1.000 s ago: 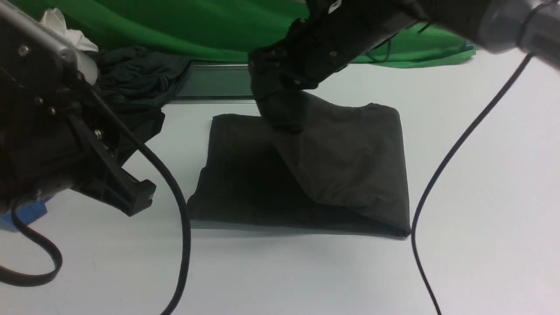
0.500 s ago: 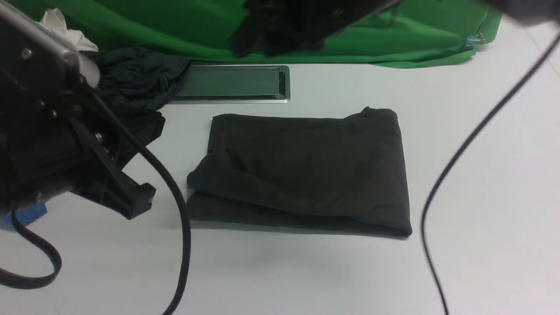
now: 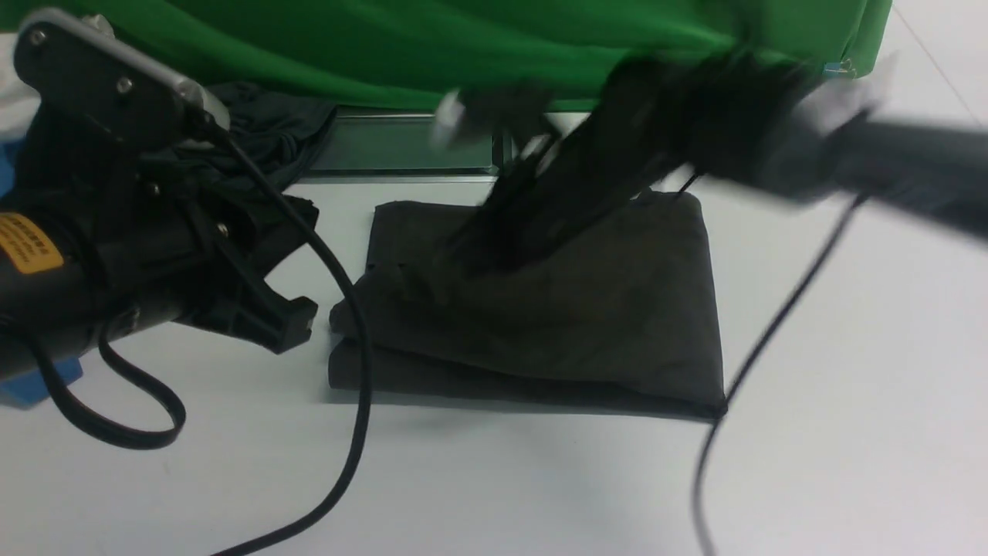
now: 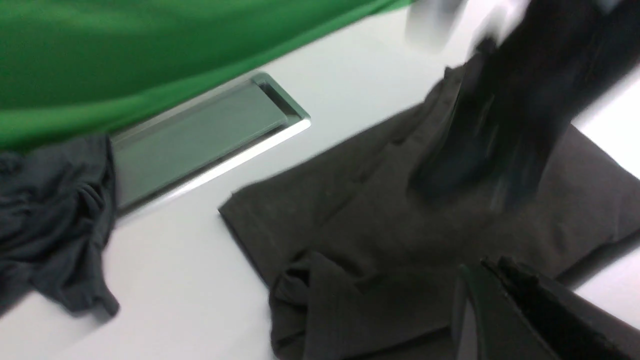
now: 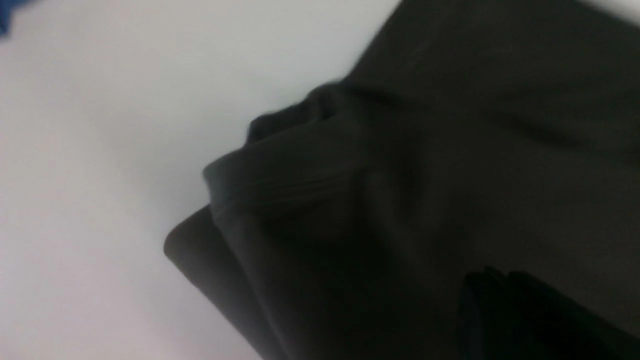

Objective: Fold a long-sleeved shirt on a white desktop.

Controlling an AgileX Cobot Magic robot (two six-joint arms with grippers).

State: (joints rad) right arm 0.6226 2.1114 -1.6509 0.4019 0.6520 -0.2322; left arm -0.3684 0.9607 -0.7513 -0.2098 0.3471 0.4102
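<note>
The long-sleeved shirt (image 3: 602,324) lies folded into a black rectangle on the white desktop (image 3: 540,479), with a bunched fold at its left edge (image 5: 280,150). My right gripper (image 3: 482,259) is motion-blurred, low over the shirt's back-left part; its jaws (image 5: 492,277) are shut and the cloth under them lies flat. My left gripper (image 3: 297,328) hovers just left of the shirt's left edge, shut on nothing (image 4: 495,262). The left wrist view shows the shirt (image 4: 350,240) with the blurred right gripper (image 4: 480,165) above it.
A crumpled dark grey garment (image 3: 262,147) lies at the back left beside the grey inset plate (image 3: 401,147). The green backdrop (image 3: 463,46) runs along the back. Black cables (image 3: 347,347) (image 3: 764,340) hang on both sides of the shirt. Something blue (image 3: 31,382) sits at the far left.
The right gripper let the folded layer drop flat, lifted away, then swung back down over the shirt's back-left part with jaws shut. The left arm shifted slightly right.
</note>
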